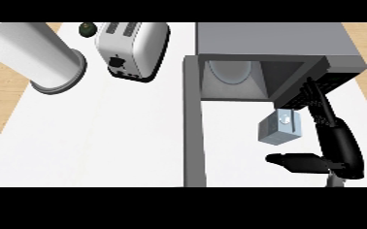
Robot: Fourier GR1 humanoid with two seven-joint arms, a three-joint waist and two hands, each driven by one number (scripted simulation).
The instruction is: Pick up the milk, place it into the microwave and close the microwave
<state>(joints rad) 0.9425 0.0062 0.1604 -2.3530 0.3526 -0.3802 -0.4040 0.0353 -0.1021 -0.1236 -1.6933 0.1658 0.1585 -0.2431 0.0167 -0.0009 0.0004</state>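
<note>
Currently at pick-up: my right hand (342, 150) is spread wide, thumb out, holding nothing. The milk carton (281, 127) stands on the tabletop (108, 136) just left of my fingers, near the open microwave (272, 39). Next move: close round the carton, then lift it in.

On the white counter (108, 136) we've got three things, all at the far left. A shiny two-slot toaster (132, 48) sits askew, its black lever end turned toward the near side. Left of it, close but not touching, we see a big white cylinder (43, 58) with a flared rim. A small dark green round thing (87, 28) sits just beside the toaster's far left corner; can't tell what it is. Tan wood (8, 102) shows past the counter's left edge.
</note>
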